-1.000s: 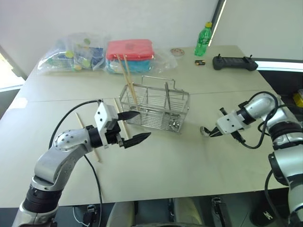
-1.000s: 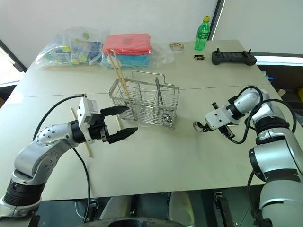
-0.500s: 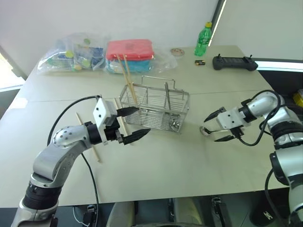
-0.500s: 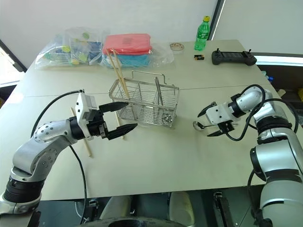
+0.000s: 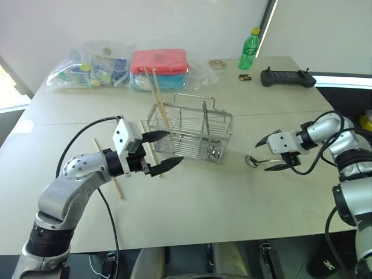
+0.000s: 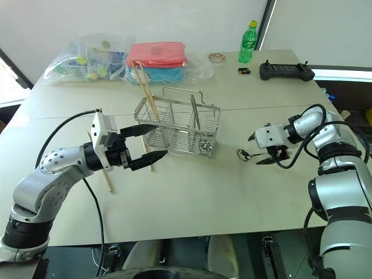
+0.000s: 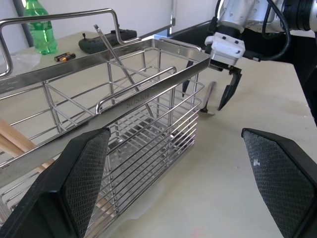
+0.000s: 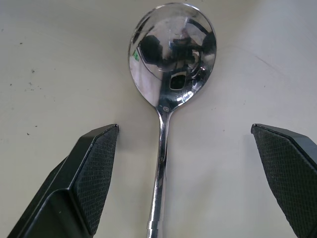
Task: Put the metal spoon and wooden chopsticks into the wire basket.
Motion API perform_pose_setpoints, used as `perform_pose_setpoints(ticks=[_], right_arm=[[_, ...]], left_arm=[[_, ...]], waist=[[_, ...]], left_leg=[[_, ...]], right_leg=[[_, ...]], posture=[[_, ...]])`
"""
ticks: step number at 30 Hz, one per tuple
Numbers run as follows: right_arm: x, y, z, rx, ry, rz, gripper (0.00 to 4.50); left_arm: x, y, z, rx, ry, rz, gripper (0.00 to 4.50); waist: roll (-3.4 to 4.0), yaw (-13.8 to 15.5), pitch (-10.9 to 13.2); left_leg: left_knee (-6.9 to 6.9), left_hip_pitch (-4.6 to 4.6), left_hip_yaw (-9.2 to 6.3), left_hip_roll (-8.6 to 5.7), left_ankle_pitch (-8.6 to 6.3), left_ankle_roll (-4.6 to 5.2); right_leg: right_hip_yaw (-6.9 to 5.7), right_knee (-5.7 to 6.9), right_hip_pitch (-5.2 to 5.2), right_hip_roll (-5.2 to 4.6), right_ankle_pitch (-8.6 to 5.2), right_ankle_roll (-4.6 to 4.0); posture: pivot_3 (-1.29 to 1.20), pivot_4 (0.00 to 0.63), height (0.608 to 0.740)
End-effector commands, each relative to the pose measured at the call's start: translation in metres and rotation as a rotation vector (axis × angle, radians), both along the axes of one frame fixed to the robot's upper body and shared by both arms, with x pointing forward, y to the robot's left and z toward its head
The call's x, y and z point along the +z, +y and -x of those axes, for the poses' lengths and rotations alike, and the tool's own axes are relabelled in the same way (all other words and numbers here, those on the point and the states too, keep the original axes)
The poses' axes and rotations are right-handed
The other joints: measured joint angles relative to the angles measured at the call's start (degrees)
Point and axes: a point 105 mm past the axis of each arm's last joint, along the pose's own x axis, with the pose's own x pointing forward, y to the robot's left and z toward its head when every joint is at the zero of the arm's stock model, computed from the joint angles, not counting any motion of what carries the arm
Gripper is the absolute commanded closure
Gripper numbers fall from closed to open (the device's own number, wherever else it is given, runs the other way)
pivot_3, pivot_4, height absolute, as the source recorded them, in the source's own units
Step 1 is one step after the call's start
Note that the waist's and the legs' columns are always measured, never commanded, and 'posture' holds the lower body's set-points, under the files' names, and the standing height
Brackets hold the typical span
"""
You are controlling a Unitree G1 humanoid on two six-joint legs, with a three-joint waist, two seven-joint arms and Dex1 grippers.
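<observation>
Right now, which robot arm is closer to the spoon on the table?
The right. Its tool sits open right over the spoon, with the handle between its fingers. The left tool is open too, far across the table beside the basket.

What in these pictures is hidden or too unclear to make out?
- Metal spoon: the handle's end is cut off by the edge of the right wrist view.
- Wooden chopsticks on the table: partly hidden behind the left gripper in the head views.
- Wire basket: the small shiny thing at its bottom is too small to identify.
- Plastic bags: contents unclear.
</observation>
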Motion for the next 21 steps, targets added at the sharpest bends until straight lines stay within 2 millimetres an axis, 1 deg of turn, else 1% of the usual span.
perform_pose_setpoints(ticks=[1, 8, 13, 15, 18, 21], right_arm=[[0.003, 0.000, -0.002, -0.031, 0.012, -0.025, 0.11], [-0.004, -0.001, 0.003, -0.052, 0.076, -0.041, 0.11], [-0.008, 0.000, 0.004, -0.052, 0.072, -0.046, 0.11], [-0.009, 0.000, 0.003, -0.057, 0.062, -0.048, 0.62], [-0.011, -0.002, 0.005, -0.072, 0.095, -0.035, 0.62], [-0.010, -0.002, 0.004, -0.063, 0.079, -0.034, 0.62]], left_arm=[[0.016, 0.001, 0.002, -0.001, -0.056, 0.013, 0.00], [0.022, 0.002, 0.000, 0.005, -0.061, 0.021, 0.00], [0.024, 0.002, 0.000, 0.005, -0.065, 0.022, 0.00], [0.025, 0.002, 0.000, 0.003, -0.066, 0.023, 0.00], [0.026, 0.001, 0.000, 0.003, -0.066, 0.026, 0.00], [0.026, 0.001, -0.001, 0.003, -0.066, 0.027, 0.00]], waist=[[0.00, 0.00, 0.00], [0.00, -0.01, 0.00], [-0.01, 0.00, -0.01], [-0.02, -0.01, -0.02], [-0.05, -0.09, -0.03], [-0.05, -0.07, -0.03]], left_leg=[[0.00, 0.00, 0.00, 0.00, 0.00, 0.00], [-0.02, 0.00, 0.00, 0.00, 0.00, 0.00], [-0.02, -0.01, 0.00, 0.00, 0.00, 0.00], [-0.02, 0.00, 0.00, 0.00, 0.00, 0.00], [0.01, 0.00, 0.00, 0.00, 0.00, 0.00], [0.00, 0.04, 0.00, 0.00, 0.00, 0.00]], right_leg=[[0.00, 0.00, 0.00, 0.00, 0.00, 0.00], [0.00, 0.00, -0.02, 0.00, 0.03, 0.05], [0.00, -0.01, -0.01, 0.00, 0.04, 0.07], [0.00, 0.00, -0.01, 0.00, 0.04, 0.08], [0.00, 0.00, 0.01, 0.01, 0.04, 0.08], [0.01, 0.02, 0.02, 0.01, 0.02, 0.04]], posture=[[0.00, 0.150, 0.692], [0.00, 0.150, 0.692], [0.00, 0.150, 0.692], [0.00, 0.150, 0.692], [0.00, 0.150, 0.692], [0.00, 0.150, 0.692]])
